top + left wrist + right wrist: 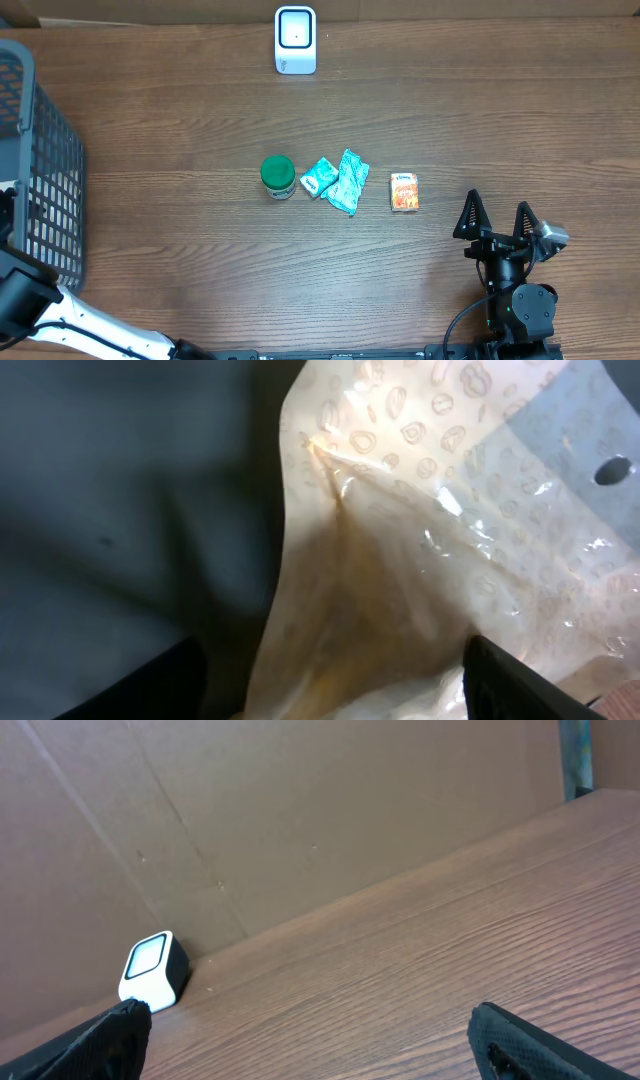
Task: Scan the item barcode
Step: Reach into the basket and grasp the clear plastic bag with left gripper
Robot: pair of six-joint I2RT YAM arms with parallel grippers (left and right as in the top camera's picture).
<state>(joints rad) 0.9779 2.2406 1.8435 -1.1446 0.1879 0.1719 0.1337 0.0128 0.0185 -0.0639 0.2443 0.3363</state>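
The pouch (420, 510) lies right between the fingers (505, 685) of your left gripper (332, 650), at the basket (45, 150) side, hidden from above. The fingers stand apart around it; whether they press it I cannot tell. Your right gripper (497, 222) is wide open, empty, well apart from it.

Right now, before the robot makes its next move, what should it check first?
1. Scanner window unobstructed: ok.
2. Right gripper open and holding nothing: ok.
3. Pouch sits inside the left gripper: ok.
4. Left gripper firmly closed on the pouch: not ok; the jaws stand apart, with a gap showing beside the pouch.
5. Barcode on the pouch found: cannot tell; only patterned film shows.
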